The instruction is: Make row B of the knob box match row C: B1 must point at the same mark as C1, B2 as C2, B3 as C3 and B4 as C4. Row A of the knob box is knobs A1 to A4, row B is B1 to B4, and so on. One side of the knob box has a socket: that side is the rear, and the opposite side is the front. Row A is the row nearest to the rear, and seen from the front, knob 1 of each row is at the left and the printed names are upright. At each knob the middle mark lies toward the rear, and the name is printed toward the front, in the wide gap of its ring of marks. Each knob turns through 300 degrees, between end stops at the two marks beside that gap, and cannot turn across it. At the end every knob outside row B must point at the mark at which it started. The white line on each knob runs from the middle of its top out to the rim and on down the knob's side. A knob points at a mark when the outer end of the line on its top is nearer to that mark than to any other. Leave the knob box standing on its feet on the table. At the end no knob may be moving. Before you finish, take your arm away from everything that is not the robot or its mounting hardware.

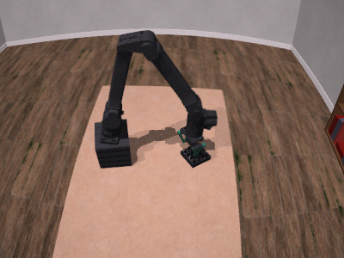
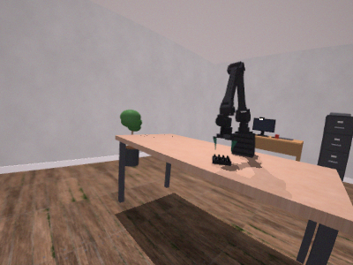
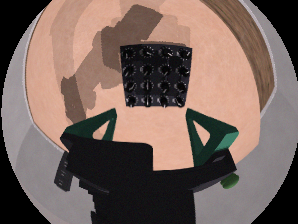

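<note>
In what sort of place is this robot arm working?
Probably an office: a black computer monitor on a wooden desk and a dark metal filing cabinet suggest it.

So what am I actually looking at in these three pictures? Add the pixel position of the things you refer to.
One jointed robot arm (image 1: 174, 77) (image 2: 240, 90), bolted to a dark block (image 1: 113, 156) (image 2: 243, 145) on a table (image 1: 150, 206) (image 2: 185, 155) (image 3: 165, 145). The first picture looks down from above, the second from off to one side, the third from the arm's wrist. Its hand, a gripper (image 1: 190, 141) (image 2: 224, 142) (image 3: 151, 111) with two green fingers, is open and holds nothing. Near it on the table sits a black box of knobs (image 1: 194, 160) (image 2: 221, 162) (image 3: 156, 76), in four rows of four.
</note>
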Robot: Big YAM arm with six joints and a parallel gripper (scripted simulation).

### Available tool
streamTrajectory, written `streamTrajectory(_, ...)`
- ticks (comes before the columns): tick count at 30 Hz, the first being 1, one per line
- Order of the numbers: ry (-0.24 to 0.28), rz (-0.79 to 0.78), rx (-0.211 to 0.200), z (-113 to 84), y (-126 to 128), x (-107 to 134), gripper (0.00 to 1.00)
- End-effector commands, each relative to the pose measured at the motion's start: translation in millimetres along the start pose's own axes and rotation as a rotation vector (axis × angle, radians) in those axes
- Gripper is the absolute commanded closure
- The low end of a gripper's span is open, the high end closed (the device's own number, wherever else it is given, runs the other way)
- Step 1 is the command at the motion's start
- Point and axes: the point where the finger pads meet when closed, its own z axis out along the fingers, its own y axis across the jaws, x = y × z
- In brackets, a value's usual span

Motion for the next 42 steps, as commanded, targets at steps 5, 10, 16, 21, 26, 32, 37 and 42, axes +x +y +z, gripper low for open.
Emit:
streamTrajectory(5, -0.043, 0.005, 0.024, -9.5, -11.0, 3.6, 0.00)
streamTrajectory(10, -0.042, 0.004, 0.024, -9.0, -10.8, 14.7, 0.00)
streamTrajectory(16, -0.042, 0.004, 0.024, -8.6, -10.7, 22.3, 0.00)
streamTrajectory(21, -0.041, 0.004, 0.024, -8.3, -10.7, 28.8, 0.00)
streamTrajectory(26, -0.043, 0.004, 0.025, -7.7, -12.9, 27.4, 0.00)
streamTrajectory(32, -0.039, 0.003, 0.022, -7.1, -9.8, 29.1, 0.00)
streamTrajectory(37, -0.039, 0.003, 0.022, -7.1, -9.8, 29.1, 0.00)
streamTrajectory(42, -0.039, 0.003, 0.022, -7.1, -9.8, 29.1, 0.00)
